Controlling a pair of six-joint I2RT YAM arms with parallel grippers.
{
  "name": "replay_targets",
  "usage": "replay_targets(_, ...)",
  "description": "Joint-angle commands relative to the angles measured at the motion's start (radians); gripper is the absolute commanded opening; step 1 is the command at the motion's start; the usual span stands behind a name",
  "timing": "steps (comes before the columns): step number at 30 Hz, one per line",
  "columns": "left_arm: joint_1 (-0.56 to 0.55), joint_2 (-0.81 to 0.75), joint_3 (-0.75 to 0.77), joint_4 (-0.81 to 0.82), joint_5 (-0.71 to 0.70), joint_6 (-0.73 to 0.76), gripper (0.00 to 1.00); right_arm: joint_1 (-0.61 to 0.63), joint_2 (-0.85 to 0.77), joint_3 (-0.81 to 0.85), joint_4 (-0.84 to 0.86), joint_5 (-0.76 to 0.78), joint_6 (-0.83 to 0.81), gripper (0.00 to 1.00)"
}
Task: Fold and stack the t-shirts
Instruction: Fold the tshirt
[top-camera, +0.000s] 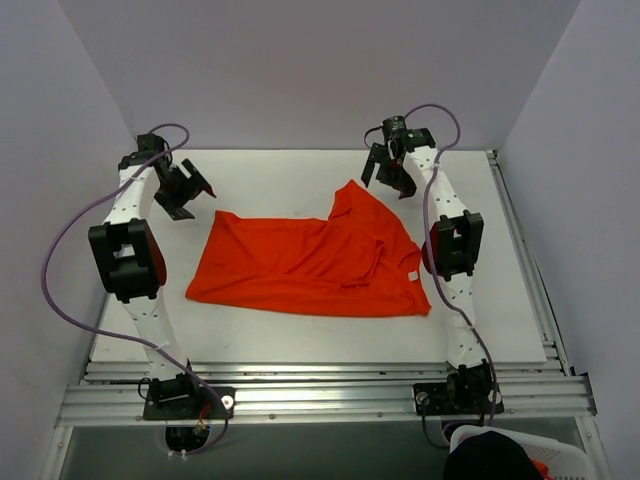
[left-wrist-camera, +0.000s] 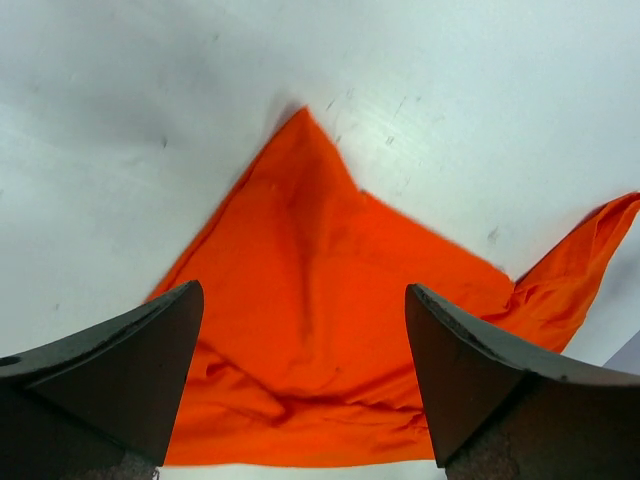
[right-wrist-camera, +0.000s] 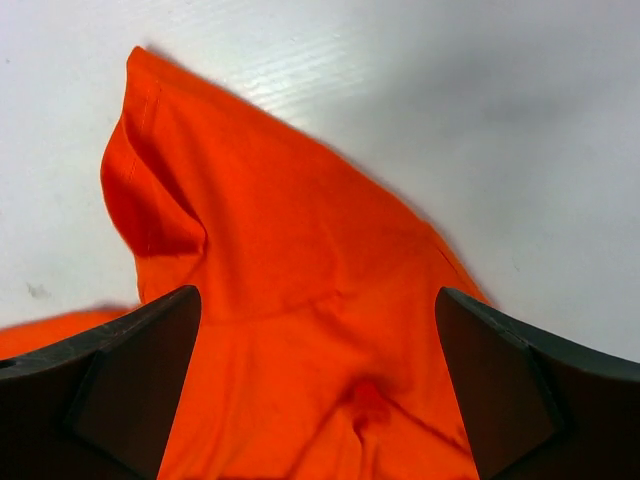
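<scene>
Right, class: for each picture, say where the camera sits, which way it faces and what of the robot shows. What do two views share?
Top view: above and behind the arms, facing down at the table, the orange t-shirt and both arms.
Left wrist view: on the left arm, facing down past open left fingers at a shirt corner.
Right wrist view: likewise, past open right fingers at another corner.
Shared: all show the t-shirt.

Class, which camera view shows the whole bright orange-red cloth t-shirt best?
Top external: the entire orange-red cloth t-shirt lies spread out there. The left wrist view shows one pointed corner; the right wrist view, one rumpled edge, both cropped.
</scene>
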Motion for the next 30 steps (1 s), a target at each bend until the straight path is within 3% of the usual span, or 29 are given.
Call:
replay_targets(1, 0.006, 0.088, 0.165, 0.019, 0.086, 0.074, 0.91, -0.04, 0.08, 0.046, 0.079, -0.177, -0.037, 1.0)
replay_targets(5, 0.006, 0.166, 0.201, 0.039, 0.086, 0.091, 0.9, -0.057, 0.099, -0.075, 0.321, -0.265, -0.03, 1.0)
replay_targets(11, 0.008, 0.217, 0.196, 0.12, 0.089, 0.107, 0.9, -0.061, 0.229, -0.057, 0.531, -0.31, 0.015, 1.0)
replay_targets(16, 0.012, 0.277, 0.252, 0.115, 0.058, 0.114, 0.9, -0.031, 0.314, -0.089, 0.617, -0.322, 0.046, 1.0)
replay_targets(25, 0.012, 0.3, 0.141, 0.215, 0.08, 0.088, 0.9, 0.066, 0.318, -0.233, 0.685, -0.281, 0.064, 1.0)
replay_targets(28, 0.012, 0.297, 0.114, 0.233, 0.087, 0.091, 0.9, 0.054, 0.311, -0.273, 0.676, -0.265, 0.063, 0.93)
replay_targets(30, 0.014, 0.294, 0.1, 0.244, 0.098, 0.09, 0.9, 0.046, 0.308, -0.281, 0.661, -0.25, 0.055, 0.83)
